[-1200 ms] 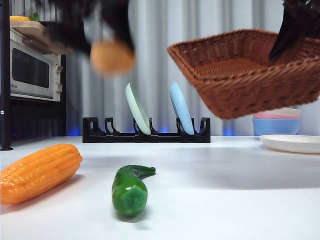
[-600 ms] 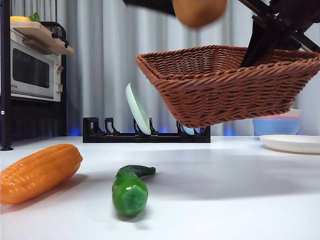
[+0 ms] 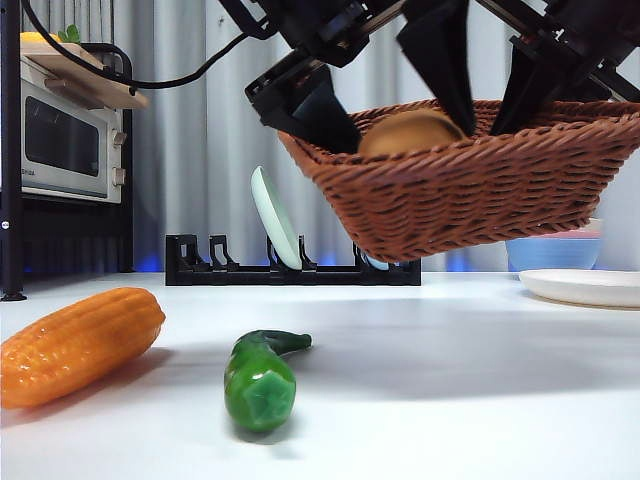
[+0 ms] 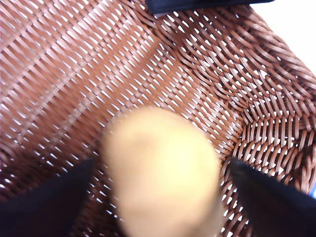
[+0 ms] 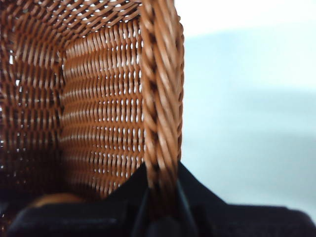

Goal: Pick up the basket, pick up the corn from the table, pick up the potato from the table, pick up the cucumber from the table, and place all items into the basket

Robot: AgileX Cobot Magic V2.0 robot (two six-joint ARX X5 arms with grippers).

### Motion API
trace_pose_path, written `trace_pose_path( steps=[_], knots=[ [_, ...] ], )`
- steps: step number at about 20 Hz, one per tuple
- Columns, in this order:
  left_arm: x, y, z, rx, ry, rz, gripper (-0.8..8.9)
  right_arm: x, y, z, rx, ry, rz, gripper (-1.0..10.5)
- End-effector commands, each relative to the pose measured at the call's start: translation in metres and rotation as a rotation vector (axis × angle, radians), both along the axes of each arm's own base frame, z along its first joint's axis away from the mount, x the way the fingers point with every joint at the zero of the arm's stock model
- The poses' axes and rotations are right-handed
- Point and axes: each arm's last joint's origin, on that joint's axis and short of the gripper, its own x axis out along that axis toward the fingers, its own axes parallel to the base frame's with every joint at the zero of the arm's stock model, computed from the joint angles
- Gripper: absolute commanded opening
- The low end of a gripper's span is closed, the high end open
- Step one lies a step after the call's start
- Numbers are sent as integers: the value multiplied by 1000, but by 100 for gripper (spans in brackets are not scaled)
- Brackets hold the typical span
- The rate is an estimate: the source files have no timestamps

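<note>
The right gripper is clamped on the braided rim of the reddish-brown woven wicker basket, held above the white table. Inside the basket, the left gripper has its jaws spread either side of the rounded tan potato. Below the basket lie the orange-yellow ribbed corn and glossy dark green cucumber.

You're looking at a mock kitchen: a microwave oven stands left of the black dish rack holding plates, with stacked bowls to its right, grey curtains behind.

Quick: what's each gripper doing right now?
Left gripper: jaws apart around the potato inside the basket.
Right gripper: shut on the basket rim.
</note>
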Motion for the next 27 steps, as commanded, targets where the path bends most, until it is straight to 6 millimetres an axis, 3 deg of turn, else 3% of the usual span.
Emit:
trace_pose_path(
  steps=[1, 5, 8, 12, 15, 18, 23, 27],
  knots=[
    [-1, 0, 12, -15, -18, -4, 566, 0, 1, 2, 23, -9, -2, -11],
    [-21, 16, 65, -45, -64, -37, 565, 0, 1, 2, 22, -9, -2, -11],
    [-48, 52, 103, -50, -103, -22, 562, 1, 1, 2, 21, -11, -4, -11],
    [-77, 104, 112, 146, -105, 151, 562, 1, 1, 2, 21, -12, -4, -11],
    [-85, 120, 94, 273, -72, 265, 561, 1, 1, 2, 21, -12, -4, -11],
    [-82, 121, 58, 358, -53, 358, 562, 1, 1, 2, 19, -13, -2, -11],
    [-57, 124, -10, 335, 32, 439, 561, 1, 1, 2, 19, -13, -2, -11],
    [-30, 136, -46, 289, 167, 455, 561, 1, 1, 2, 19, -13, -2, -11]
  ],
)
